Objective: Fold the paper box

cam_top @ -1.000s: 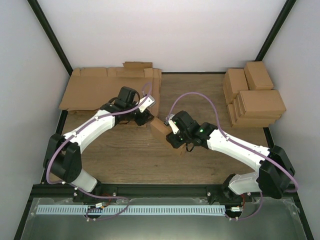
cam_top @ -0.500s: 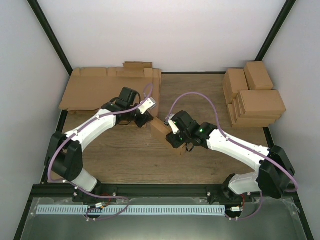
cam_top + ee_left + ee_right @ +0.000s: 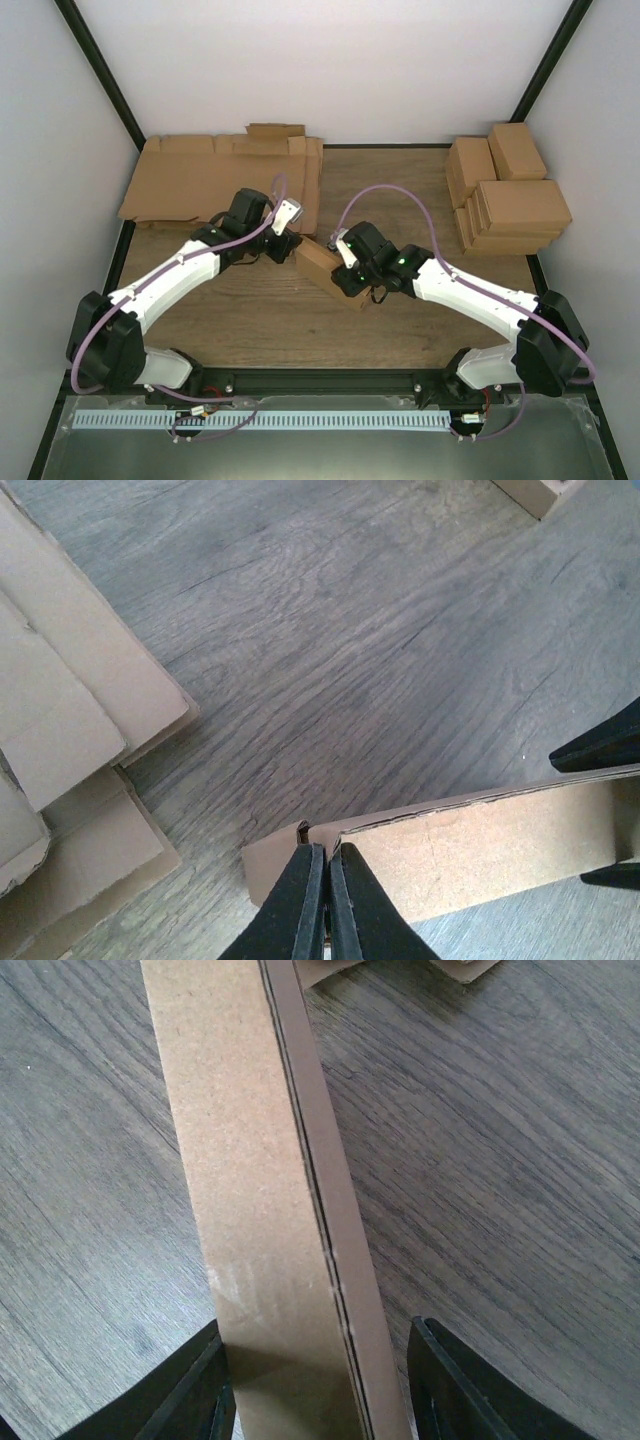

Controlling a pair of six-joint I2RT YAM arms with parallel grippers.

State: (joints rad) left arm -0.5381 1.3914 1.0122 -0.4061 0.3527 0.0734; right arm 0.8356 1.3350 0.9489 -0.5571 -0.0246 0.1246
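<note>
L tool (image 3: 328, 855) is pinched right down, fingers flat together with no gap I can see. Its tips touch the top edge of the paper box (image 3: 480, 855) at one end corner. Can't tell if a thin flap is caught between them; it looks more like a closed tip pressing than a grip. R tool (image 3: 315, 1325) is about half open, one finger either side of the box's narrow width, so it holds the box across the short way while the long brown panel runs away from it toward 12 in its own cam. From above, the box sits mid-bench, slightly L of centre, between the two arms, long axis approx 10 to 4 o'clock. L tool (image 3: 283, 243) is at the 10 end and R tool (image 3: 340, 272) is over the 4 half. So from the L tool the box lies toward 4, and that end flap is the L arm's job, being nearer. The box looks mostly formed, with the end closure prob. left to do. Further out on the bench (image 3: 420, 320): flat sheets (image 3: 200, 180) at 11, finished boxes (image 3: 510, 205) at 2, only the boxes well apart from the work.
</note>
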